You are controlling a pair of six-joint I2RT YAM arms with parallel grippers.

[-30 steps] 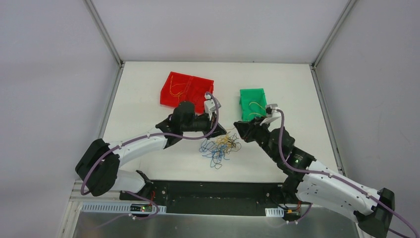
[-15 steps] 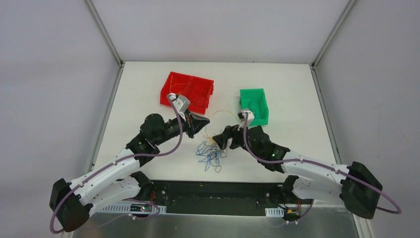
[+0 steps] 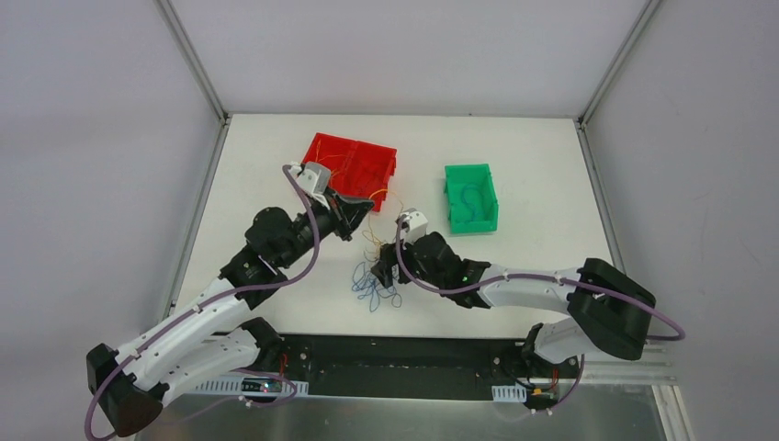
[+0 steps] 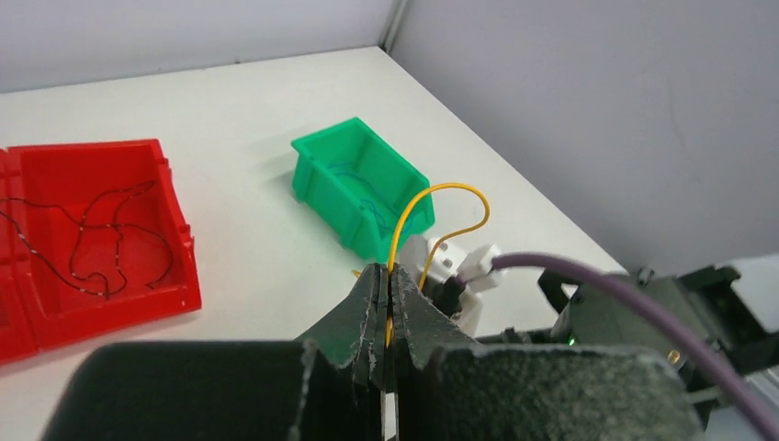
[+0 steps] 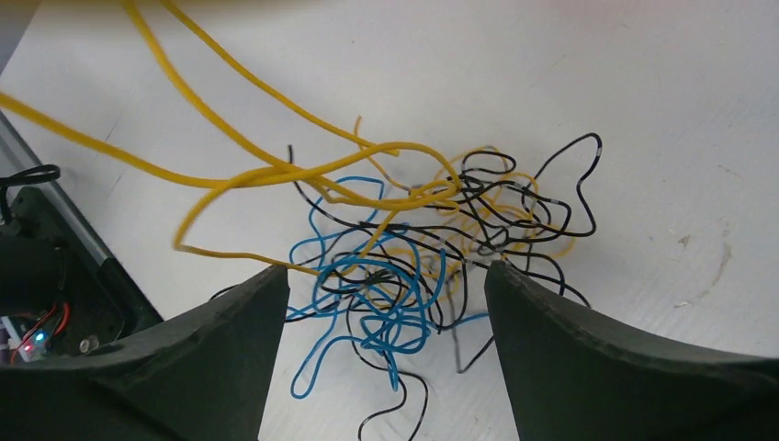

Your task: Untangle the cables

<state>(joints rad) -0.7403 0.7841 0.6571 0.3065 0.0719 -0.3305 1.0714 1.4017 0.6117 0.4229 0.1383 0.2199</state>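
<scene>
A small tangle of blue, black and yellow cables (image 3: 372, 280) lies on the white table near the front; it fills the right wrist view (image 5: 413, 266). My left gripper (image 3: 360, 210) is shut on a yellow cable (image 4: 418, 216), held raised near the red bin; the cable arcs up from the closed fingertips (image 4: 387, 276). Yellow strands (image 5: 230, 175) run from the tangle up towards it. My right gripper (image 3: 383, 269) is open, its fingers (image 5: 234, 312) straddling the tangle just above the table.
A red bin (image 3: 349, 168) at the back left holds a thin dark cable (image 4: 101, 239). A green bin (image 3: 471, 198) at the back right holds a blue cable. The black rail runs along the table's near edge (image 3: 404, 354).
My left gripper has pulled back and left towards the red bin, drawing the yellow cable out. My right gripper has swung left from the green bin down to the tangle.
</scene>
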